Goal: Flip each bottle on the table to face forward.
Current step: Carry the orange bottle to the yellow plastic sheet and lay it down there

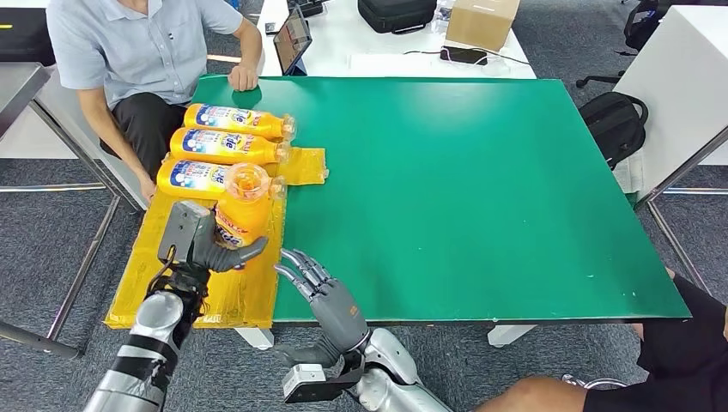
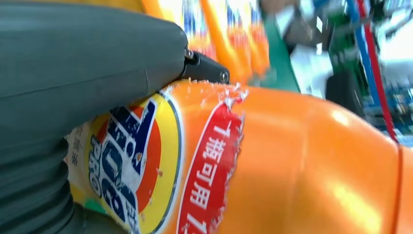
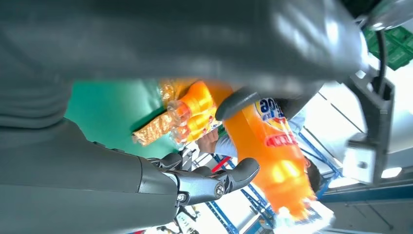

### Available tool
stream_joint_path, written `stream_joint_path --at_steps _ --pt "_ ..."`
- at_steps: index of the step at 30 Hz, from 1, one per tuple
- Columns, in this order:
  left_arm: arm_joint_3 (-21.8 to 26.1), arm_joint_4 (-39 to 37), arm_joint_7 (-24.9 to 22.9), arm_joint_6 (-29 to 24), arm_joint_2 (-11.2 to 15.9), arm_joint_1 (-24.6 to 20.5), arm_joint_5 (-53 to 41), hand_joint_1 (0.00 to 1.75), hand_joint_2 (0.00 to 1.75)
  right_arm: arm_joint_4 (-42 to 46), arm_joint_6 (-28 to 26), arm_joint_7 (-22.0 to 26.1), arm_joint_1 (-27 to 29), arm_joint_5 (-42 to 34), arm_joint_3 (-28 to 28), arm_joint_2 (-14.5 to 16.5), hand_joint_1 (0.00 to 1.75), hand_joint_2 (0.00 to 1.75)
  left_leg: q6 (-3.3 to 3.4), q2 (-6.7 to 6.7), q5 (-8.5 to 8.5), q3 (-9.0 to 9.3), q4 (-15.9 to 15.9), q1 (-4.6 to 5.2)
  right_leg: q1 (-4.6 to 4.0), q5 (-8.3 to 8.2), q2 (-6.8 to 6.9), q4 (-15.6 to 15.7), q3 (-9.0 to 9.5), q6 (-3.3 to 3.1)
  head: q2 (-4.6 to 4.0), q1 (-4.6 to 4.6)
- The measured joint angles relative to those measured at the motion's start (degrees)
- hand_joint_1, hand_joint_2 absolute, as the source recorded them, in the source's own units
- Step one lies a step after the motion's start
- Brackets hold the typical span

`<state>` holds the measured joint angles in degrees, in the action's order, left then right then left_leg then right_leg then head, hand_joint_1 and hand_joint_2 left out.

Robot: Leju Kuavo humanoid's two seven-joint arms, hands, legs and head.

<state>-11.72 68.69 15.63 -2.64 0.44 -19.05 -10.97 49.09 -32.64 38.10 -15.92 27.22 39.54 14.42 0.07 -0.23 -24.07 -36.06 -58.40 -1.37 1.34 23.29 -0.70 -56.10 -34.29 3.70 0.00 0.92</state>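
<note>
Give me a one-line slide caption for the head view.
Left hand lifts one orange bottle off the yellow mat; right hand open alongside.

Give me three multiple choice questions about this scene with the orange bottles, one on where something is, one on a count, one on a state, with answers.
1. Where do the lying bottles rest?
A. on the yellow sheet
B. on the cardboard box
C. on the floor

2. How many orange bottles lie on their sides?
A. one
B. three
C. five

3. What is the left hand doing?
A. hanging open
B. pressing the table
C. holding an orange bottle

Answers:
1 A: the lying bottles rest on the yellow sheet at the green table's left edge.
2 B: three lie in a row, caps pointing right.
3 C: the left hand grips the held bottle, lifted off the sheet; the right hand is open beside it.
</note>
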Motion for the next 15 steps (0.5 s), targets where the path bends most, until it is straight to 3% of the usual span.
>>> stream_joint_path --at_steps 7,15 --pt "1.0 -8.1 -1.2 -5.3 2.0 -7.9 -17.3 1.75 1.75 0.0 1.2 0.0 -0.5 0.3 1.6 0.0 0.0 0.0 0.0 -0.02 0.03 -0.01 0.0 0.01 -0.01 -0.01 0.01 0.0 0.0 0.0 0.0 0.01" --pt "-1.6 -23.8 -3.2 -2.7 4.3 -20.6 -32.4 1.75 1.75 0.0 3.3 0.0 -0.9 -0.4 2.5 -0.1 0.0 0.0 -0.04 -0.01 0.08 0.0 0.0 0.0 -0.01 -0.03 -0.01 0.0 0.0 0.0 0.0 0.01"
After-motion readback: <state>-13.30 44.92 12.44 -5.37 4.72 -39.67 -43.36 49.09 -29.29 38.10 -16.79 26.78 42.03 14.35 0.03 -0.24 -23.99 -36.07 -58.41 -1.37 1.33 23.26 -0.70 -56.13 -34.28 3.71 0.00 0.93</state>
